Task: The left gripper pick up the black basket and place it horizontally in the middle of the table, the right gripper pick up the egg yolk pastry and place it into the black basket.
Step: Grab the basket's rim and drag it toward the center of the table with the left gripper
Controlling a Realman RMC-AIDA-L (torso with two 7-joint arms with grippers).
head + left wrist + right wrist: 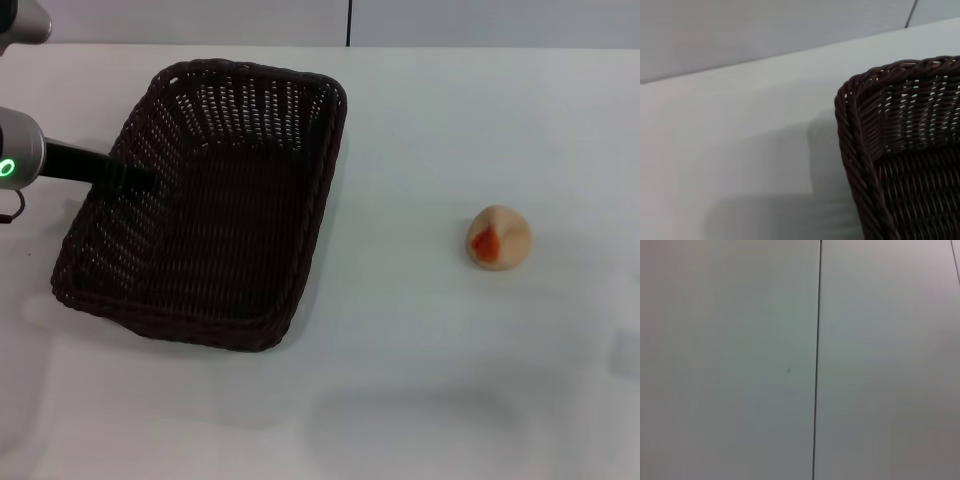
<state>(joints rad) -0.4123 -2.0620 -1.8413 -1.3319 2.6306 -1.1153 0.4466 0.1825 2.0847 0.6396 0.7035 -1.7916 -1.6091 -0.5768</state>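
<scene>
Left gripper (135, 180) reaches over the black basket (215, 240) rim; fingers' state cannot be told. Egg yolk pastry (498, 238) sits well right of the basket, untouched on the worktop (420, 380). Both placements seem pending.

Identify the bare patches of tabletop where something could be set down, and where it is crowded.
Bare table lies between the black basket and the egg yolk pastry, and along the near edge. It is crowded at the basket's left rim, where the left gripper reaches in.

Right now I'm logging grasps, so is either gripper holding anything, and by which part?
The left gripper sits at the black basket's left rim, but whether its fingers are gripping it cannot be told. The right gripper is out of view.
</scene>
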